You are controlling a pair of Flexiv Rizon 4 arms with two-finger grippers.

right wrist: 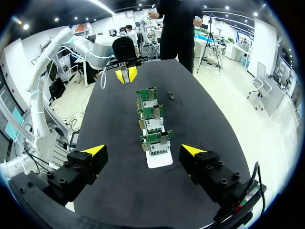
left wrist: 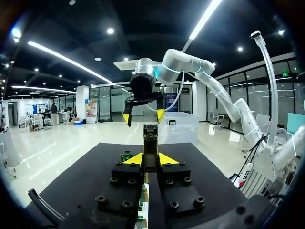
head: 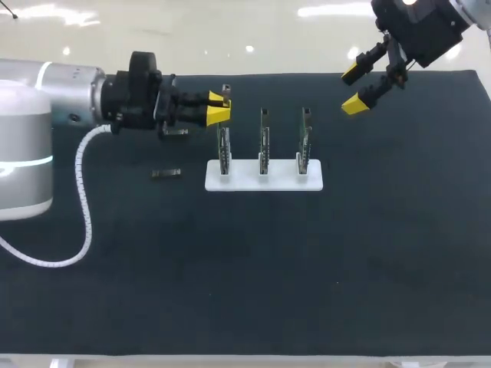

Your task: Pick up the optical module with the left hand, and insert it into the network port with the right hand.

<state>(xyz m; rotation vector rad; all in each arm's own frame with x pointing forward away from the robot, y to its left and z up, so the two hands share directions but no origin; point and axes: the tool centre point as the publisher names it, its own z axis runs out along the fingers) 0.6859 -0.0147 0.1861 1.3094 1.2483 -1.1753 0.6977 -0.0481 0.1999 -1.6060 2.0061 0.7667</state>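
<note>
- The mat [head: 253, 268] is covering the table, with the rack sitting near its middle.
- The left arm [head: 69, 96] is reaching in level from the rack's left. Its wrist is lying sideways, likely so that its load is offered upright to the other arm.
- The right arm [head: 430, 27] is hanging above and beyond the rack's right end, well apart from it, seemingly poised for the handover.
- The rack [head: 245, 178] is propping three boards [head: 264, 142] upright in a row, which is leaving their upper edges open to an approach from above. The port is presumably on one of them, though I cannot tell which.
- The right gripper [head: 357, 88] is spread wide and holding nothing, its fingers slanting down toward the rack.
- The left gripper [head: 219, 110] is pinching the module [head: 225, 92] from two sides, just past the rack's left end and near the top of the leftmost board.
- The module is standing upright between those tips with its upper part sticking out clear above them, probably to leave the right gripper somewhere to grasp.
- Two spares [head: 166, 174] are lying flat on the mat left of the rack, untouched.
</note>
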